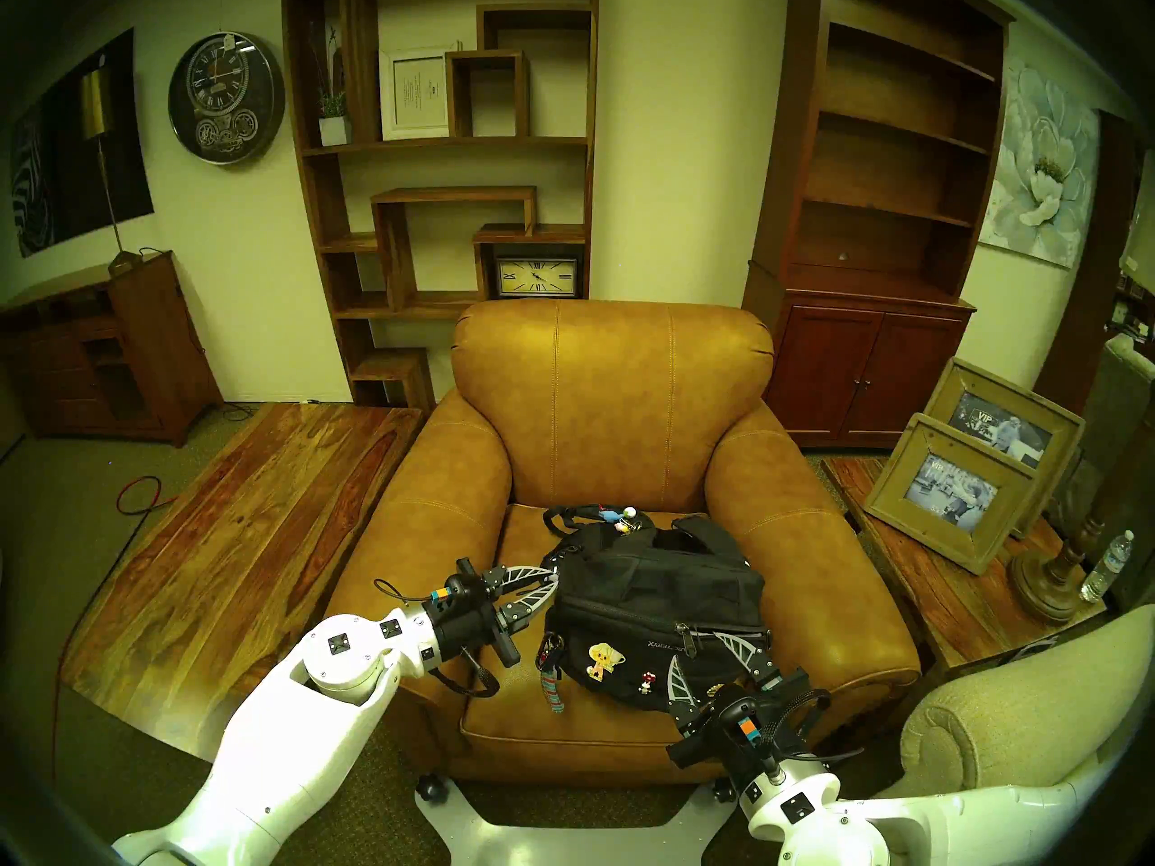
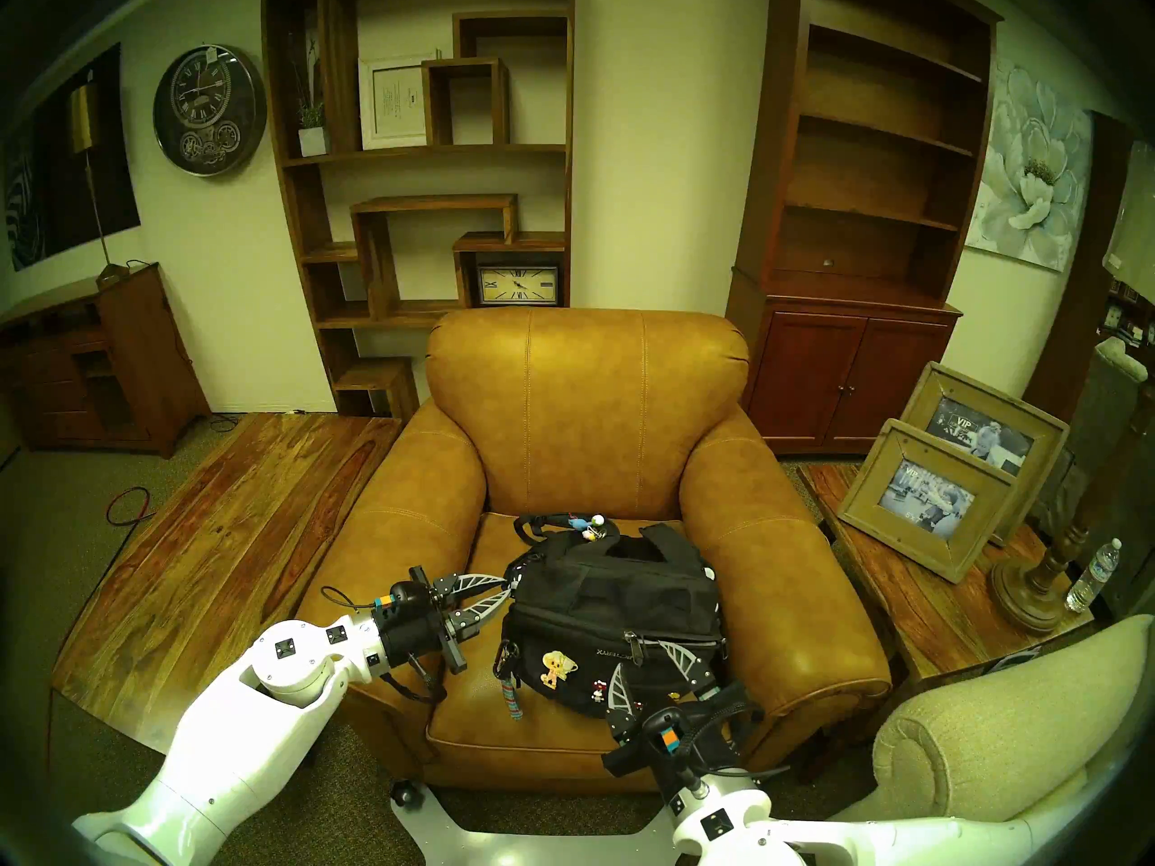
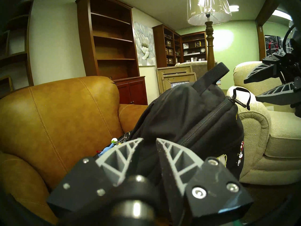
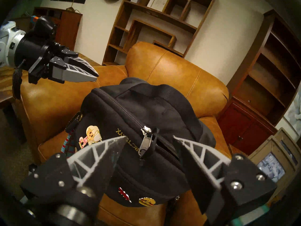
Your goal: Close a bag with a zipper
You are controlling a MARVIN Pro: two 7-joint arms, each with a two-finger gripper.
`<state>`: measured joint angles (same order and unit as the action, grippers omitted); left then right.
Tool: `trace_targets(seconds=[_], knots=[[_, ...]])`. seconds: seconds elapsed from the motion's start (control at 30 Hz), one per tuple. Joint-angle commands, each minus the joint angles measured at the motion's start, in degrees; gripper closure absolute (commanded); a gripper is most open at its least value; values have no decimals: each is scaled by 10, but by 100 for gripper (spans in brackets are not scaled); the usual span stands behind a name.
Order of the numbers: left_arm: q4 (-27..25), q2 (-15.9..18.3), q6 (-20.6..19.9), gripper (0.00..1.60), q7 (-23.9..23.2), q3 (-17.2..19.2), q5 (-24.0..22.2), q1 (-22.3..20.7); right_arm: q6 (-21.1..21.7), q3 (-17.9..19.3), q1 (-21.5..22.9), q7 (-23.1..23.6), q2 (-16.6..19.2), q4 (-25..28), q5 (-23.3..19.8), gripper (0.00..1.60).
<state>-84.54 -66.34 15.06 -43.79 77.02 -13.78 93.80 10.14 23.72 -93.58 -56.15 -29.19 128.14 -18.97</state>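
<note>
Twin head cameras look down on the armchair (image 1: pixel 612 408); both wrist cameras sit close, seemingly facing each other across the bag (image 3: pixel 187 116).

Item count: one bag (image 1: pixel 656 586); one leather armchair (image 1: pixel 612 402); two pincers, left pincer (image 1: pixel 553 578) and right pincer (image 1: pixel 697 649); two picture frames (image 1: pixel 950 490); two clocks (image 1: pixel 226 91); one water bottle (image 1: pixel 1107 565).

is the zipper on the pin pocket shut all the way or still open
Partly open. In the right wrist view the zipper pull sits midway: teeth to its left are joined, and a dark gap shows to its right on the backpack.
</note>
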Motion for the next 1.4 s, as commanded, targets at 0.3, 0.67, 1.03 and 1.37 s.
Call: trace_targets(seconds=[0.3, 0.67, 1.03, 1.37], knots=[[-5, -1, 0, 93, -3, -1, -2, -8, -14, 7, 15, 12, -42, -34, -18, 59], [-5, -3, -1, 94, -5, -2, 1, -6, -13, 11, 19, 14, -56, -43, -12, 76], [-13, 0, 6, 80, -38, -26, 7, -10, -1, 9, 19, 13, -59, -47, -8, 126], [-22, 18, -6, 30, -74, -25, -17, -10, 5, 10, 18, 11, -59, -47, -4, 160]])
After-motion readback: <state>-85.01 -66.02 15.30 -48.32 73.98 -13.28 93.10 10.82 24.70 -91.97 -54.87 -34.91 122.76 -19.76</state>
